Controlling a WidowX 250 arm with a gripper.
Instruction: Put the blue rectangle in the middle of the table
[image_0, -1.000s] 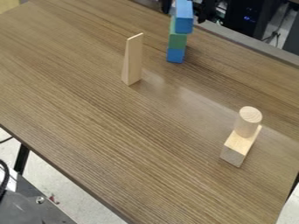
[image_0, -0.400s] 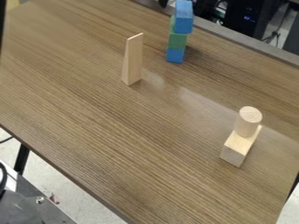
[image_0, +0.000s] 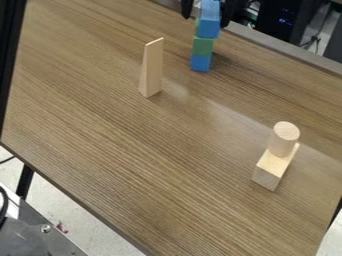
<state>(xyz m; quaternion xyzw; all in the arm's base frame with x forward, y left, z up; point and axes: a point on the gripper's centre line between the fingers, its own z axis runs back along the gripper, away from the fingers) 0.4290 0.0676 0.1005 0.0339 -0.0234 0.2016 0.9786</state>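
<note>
Well, claw (image_0: 206, 15) astride blue block (image_0: 209, 28), table edge (image_0: 280, 50)

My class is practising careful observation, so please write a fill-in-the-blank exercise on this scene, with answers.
The lowest block in the coloured stack is ____.
Directly above it is a ____ block.
The pale cylinder stands on a block made of ____.

Missing words: blue; green; wood.

"How's the light?"
"Fairly bright; pale glare streaks the table (image_0: 100, 150)."
"Shadows?"
"Soft, beside the stack (image_0: 203, 46). The wood block's (image_0: 268, 177) top catches light; its near face is duller."
</note>
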